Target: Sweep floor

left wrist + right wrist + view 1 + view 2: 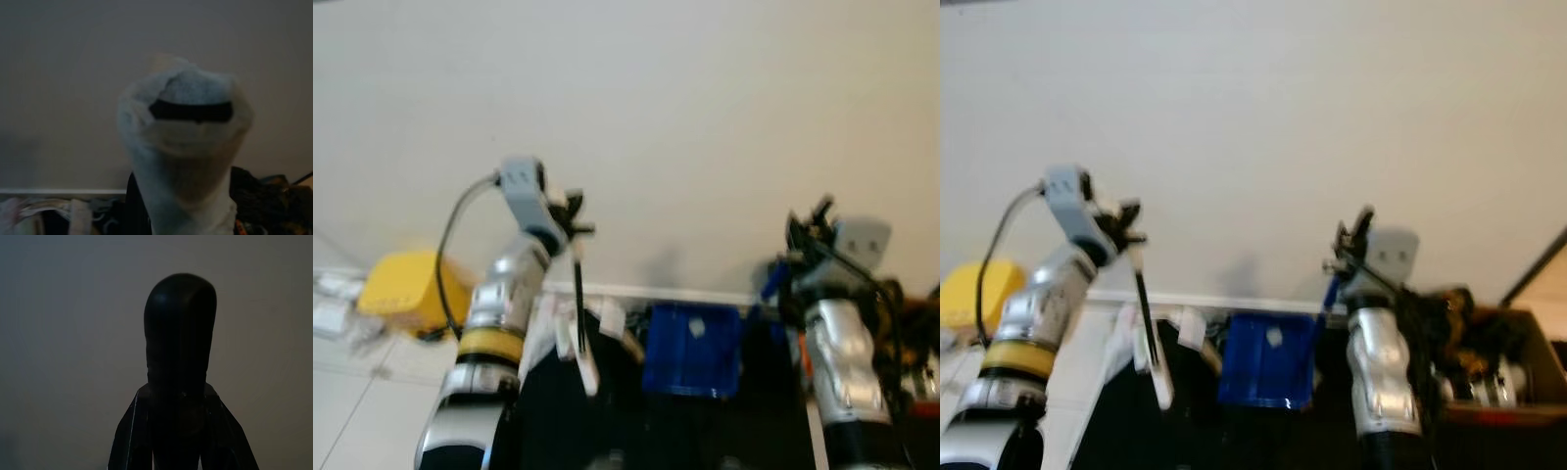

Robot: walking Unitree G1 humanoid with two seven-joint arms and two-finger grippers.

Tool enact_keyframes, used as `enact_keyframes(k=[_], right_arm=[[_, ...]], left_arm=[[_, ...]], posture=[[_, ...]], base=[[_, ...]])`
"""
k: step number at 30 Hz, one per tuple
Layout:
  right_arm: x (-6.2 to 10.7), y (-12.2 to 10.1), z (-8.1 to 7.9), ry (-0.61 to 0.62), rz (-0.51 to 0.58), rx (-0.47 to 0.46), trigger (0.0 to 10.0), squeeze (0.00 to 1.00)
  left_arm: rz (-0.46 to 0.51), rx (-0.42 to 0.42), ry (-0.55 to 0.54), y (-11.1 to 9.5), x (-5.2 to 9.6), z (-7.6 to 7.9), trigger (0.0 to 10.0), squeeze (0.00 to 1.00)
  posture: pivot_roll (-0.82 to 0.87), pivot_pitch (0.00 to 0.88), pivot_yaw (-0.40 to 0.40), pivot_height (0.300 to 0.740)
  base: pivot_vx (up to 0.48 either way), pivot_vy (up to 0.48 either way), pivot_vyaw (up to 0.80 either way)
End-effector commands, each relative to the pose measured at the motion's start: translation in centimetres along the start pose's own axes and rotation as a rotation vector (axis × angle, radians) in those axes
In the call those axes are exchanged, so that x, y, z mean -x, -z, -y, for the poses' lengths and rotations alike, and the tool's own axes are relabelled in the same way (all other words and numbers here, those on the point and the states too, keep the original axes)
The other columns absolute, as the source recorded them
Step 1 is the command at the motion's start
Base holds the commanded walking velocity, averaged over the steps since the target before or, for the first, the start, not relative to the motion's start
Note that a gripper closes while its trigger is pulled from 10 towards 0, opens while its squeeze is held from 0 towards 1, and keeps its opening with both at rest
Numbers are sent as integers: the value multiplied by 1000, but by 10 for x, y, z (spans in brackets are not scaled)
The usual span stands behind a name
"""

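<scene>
Both arms are raised toward a pale wall. My left gripper is shut on a thin black broom stick that hangs down from it, ending in a white piece. Up close in the left wrist view is the stick's whitish end with a dark slot. My right gripper is shut on a handle that runs down to a blue dustpan between the arms. That handle's rounded black end shows in the right wrist view. The views are blurred.
A white baseboard runs along the wall's foot. A yellow object sits on the floor at the left beside white clutter. A brown box of dark and orange items stands at the right. A black surface lies below the dustpan.
</scene>
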State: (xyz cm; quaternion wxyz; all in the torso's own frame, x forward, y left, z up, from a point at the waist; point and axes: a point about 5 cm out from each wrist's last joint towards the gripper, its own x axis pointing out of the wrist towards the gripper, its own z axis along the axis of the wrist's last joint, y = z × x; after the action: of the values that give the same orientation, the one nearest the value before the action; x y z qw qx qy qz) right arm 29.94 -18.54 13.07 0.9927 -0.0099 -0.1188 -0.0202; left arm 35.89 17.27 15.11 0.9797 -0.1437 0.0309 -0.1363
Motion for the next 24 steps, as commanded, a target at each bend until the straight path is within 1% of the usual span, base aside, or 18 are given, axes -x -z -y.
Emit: enact_keyframes(k=[1,11,15,19,21,23,24], right_arm=[[-2,-9,0,3,42,-8,10000,0],[-1,-8,-1,-4,37,-8,10000,0],[-1,-8,-2,-8,35,-9,10000,0],[0,-6,-4,-44,20,-15,10000,0],[3,-4,-9,-106,-3,-9,10000,0],[3,-4,-9,-109,-4,-8,10000,0],[4,-3,-8,-133,-15,9,10000,0]], left_arm=[[28,-30,11,-6,-2,2,10000,0],[28,-26,3,-6,-1,0,10000,0],[29,-28,-1,-6,-1,-1,10000,0],[28,-25,-13,-5,0,-4,10000,0],[26,-27,-16,-4,1,-5,10000,0],[26,-27,-16,-4,1,-5,10000,0],[23,-29,-18,-4,1,-6,10000,0]], posture=[[14,16,120,740],[18,19,117,740],[19,20,116,740],[18,23,115,740],[18,22,115,740],[18,22,115,740],[18,23,115,740]], base=[[322,-352,0],[323,-352,0],[293,-258,0],[0,0,0],[0,0,0],[0,0,0],[0,0,0]])
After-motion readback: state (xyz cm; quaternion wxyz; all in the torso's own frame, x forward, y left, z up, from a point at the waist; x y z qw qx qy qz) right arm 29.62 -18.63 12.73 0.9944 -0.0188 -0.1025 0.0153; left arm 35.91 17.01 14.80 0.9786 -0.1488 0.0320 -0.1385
